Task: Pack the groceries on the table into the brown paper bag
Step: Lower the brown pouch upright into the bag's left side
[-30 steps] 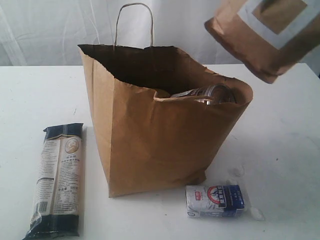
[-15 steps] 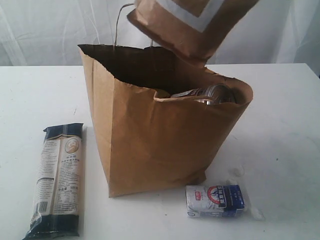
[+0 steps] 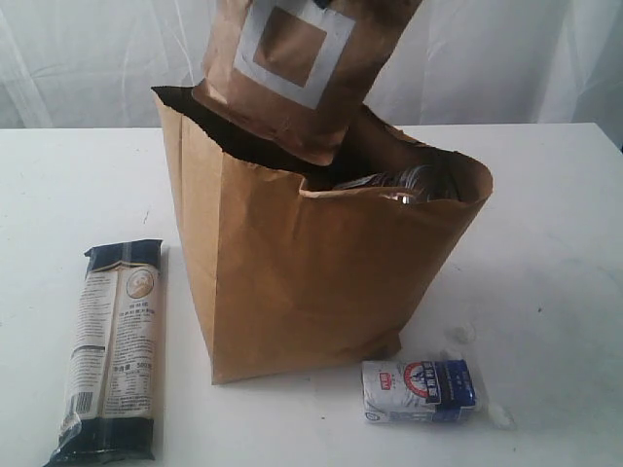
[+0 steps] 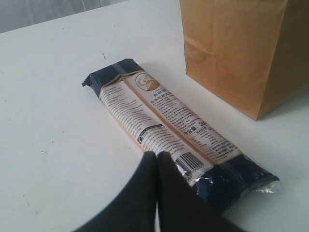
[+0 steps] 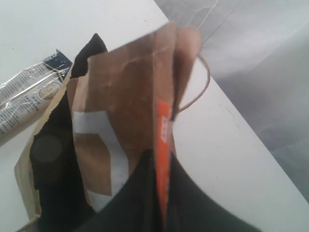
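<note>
Nearest, flat on the worktop (image 3: 545,243): long dark-blue noodle packet (image 4: 169,130), well below the tips of the left end effector (image 4: 156,157). No contact between the two. Left end effector pressed together, nothing between the fingers. Long axis of the packet running away from the end effector towards the far end of the worktop; dark-blue ends, pale printed panel down the middle with a small round portrait.

Well apart from both end effectors, on the other side near the front: small white-blue packet (image 3: 421,391), lying flat and crosswise, just beside the foot of the brown paper bag (image 3: 321,282).

Further back, directly beneath the right end effector (image 5: 161,164): the bag, upright, mouth open, sides creased, one twisted loop handle (image 5: 203,82) standing up at its far side. At the mouth, a shiny metal-rimmed item (image 3: 399,180), kind not clear.

Furthest and highest: brown windowed orange-labelled pouch (image 3: 282,68), pinched at its upper end by the right end effector, fingers closed on either side of the orange strip. Hanging down from that grip, long axis near upright and a little tilted, lower end over the bag's open mouth. Kraft brown, creased, with a white square frame around a brown centre
</note>
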`<state>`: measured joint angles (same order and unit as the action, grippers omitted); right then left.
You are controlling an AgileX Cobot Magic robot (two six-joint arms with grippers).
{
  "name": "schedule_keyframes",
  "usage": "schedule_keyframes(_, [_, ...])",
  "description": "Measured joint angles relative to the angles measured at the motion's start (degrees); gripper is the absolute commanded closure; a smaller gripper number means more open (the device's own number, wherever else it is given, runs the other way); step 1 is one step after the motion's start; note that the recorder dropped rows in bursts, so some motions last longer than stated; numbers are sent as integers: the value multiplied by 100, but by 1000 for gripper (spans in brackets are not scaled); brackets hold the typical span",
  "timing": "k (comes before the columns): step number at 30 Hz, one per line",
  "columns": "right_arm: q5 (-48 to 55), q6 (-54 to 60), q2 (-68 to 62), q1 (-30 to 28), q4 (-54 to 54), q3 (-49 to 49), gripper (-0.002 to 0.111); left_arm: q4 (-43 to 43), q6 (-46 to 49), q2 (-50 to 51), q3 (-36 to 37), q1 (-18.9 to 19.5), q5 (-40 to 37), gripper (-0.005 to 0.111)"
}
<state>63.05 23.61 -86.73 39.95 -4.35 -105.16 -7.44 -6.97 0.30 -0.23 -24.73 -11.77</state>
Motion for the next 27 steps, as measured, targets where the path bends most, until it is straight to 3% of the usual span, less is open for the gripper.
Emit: schedule_keyframes(27, [47, 10, -1087, 230, 170, 15, 108, 0, 0, 0, 0, 0, 0, 107])
